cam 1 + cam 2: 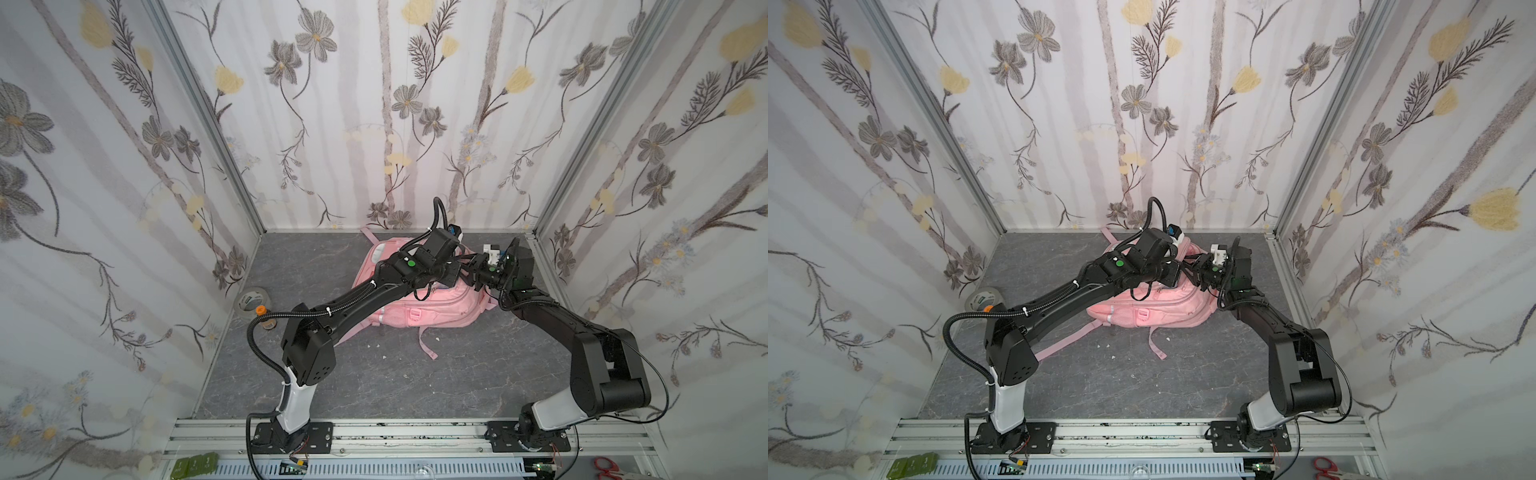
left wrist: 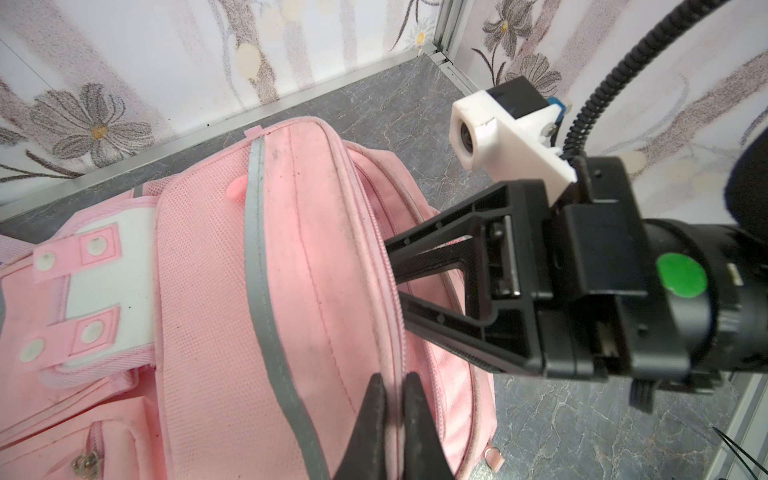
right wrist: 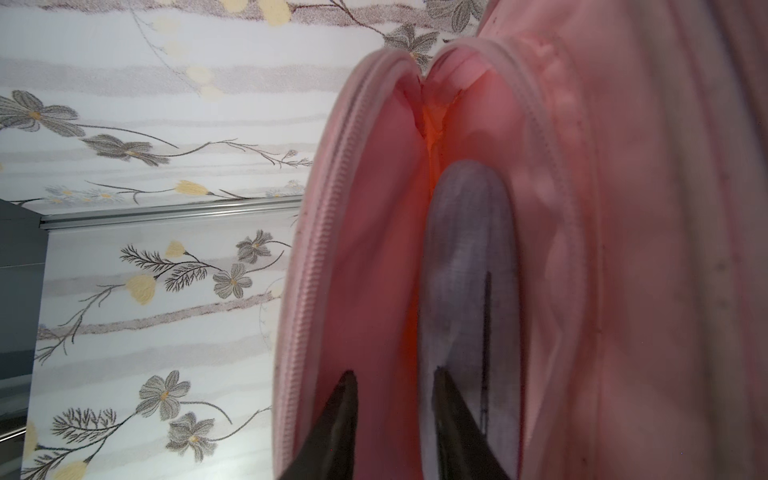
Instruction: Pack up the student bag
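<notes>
The student bag lies pink and soft at the back of the grey floor, under both wrists. My left gripper is shut on the edge of the bag's zipped opening, with a fold of pink fabric pinched between its jaws. My right gripper reaches into that opening from the side, its tips hidden by the rim. In the right wrist view the right gripper stands open inside the pink lining. A grey-blue fabric pouch lies in the bag beside one finger.
A roll of tape and an orange-capped item sit by the left wall. A loose pink strap trails toward the front, near small white scraps. Flowered walls close in on three sides. Red scissors lie outside the rail.
</notes>
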